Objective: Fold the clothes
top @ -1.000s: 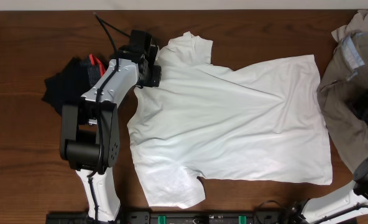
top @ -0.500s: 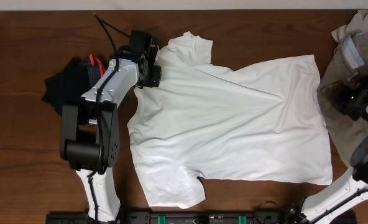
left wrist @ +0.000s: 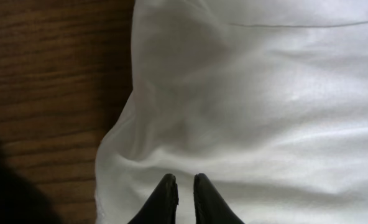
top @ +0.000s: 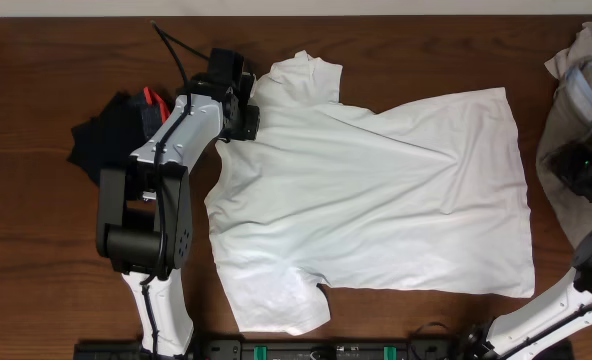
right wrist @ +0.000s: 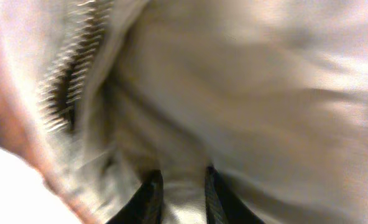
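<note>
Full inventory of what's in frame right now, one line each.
white T-shirt: 1, white, spread flat mid-table
black garment: 1, black with a red bit, table's left side, partly under the left arm
khaki garment: 1, khaki-beige, crumpled at the right edge
table: 1, dark brown wood, under everything
black bar: 1, black with green parts, bottom edge
left gripper: 1, black fingers, at the T-shirt's shoulder edge
right gripper: 1, black fingers, over the khaki garment
</note>
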Controlling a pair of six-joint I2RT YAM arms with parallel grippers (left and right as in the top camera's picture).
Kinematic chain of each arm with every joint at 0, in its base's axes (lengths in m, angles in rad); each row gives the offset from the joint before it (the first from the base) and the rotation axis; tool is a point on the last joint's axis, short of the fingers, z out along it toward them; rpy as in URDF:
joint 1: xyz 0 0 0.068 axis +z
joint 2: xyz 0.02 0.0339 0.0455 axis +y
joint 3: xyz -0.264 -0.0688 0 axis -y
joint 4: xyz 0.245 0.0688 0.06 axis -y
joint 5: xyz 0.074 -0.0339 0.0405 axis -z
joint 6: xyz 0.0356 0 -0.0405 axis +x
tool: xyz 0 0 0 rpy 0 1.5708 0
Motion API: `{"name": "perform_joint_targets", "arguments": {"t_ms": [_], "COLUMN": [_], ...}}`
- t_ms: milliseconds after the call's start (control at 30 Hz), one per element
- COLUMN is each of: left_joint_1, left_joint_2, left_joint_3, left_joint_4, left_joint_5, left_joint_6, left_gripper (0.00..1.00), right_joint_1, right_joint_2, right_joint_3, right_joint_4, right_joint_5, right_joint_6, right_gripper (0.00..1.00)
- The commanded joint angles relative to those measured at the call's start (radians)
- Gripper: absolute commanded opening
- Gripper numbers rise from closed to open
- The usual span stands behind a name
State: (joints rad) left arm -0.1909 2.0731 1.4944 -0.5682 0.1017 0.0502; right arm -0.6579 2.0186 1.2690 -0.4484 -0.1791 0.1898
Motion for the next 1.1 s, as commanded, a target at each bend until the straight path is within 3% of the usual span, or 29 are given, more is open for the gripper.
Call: {"name": "perform_joint_targets", "arguments": {"t_ms": [0, 200, 300, 600, 867, 1067], "left_joint_1": [0.004, 0.003, 0.002, -0.002, -0.025, -0.014], "left_joint_2": [-0.016, -0.055, -0.051, -0.038, 0.023, 0.115], "left_joint_3": [-0.006, -0.006, -0.006, -0.006, -0.013, -0.013], "left_joint_4": [0.0, -0.019, -0.037, -0.05, -0.08, 0.021], "left_joint_5": [0.003, 0.043, 0.109, 0.152, 0.178, 0.097], "left_joint_6": [0.005, -0.002, -0.002, 0.043, 0.141, 0.128], "left_gripper": [0.17, 0.17, 0.17, 0.11, 0.11, 0.1], "right_joint_1": [0.019, 0.098, 0.165, 0.381, 0.463, 0.47], "right_joint_2": [-0.034, -0.15, -0.153, -0.106, -0.023, 0.038], "right_joint_3": [0.005, 0.005, 0.003, -0.049, -0.049, -0.049], "right_joint_4": [-0.014, -0.134, -0.202, -0.222, -0.163, -0.108], "right_joint_5": [-0.37, -0.43, -0.389, -0.066, -0.008, -0.007], "right_joint_6": [-0.049, -0.049, -0.048, 0.052, 0.148, 0.181], "right_gripper": [0.23, 0.06, 0.04, 0.05, 0.06, 0.07]}}
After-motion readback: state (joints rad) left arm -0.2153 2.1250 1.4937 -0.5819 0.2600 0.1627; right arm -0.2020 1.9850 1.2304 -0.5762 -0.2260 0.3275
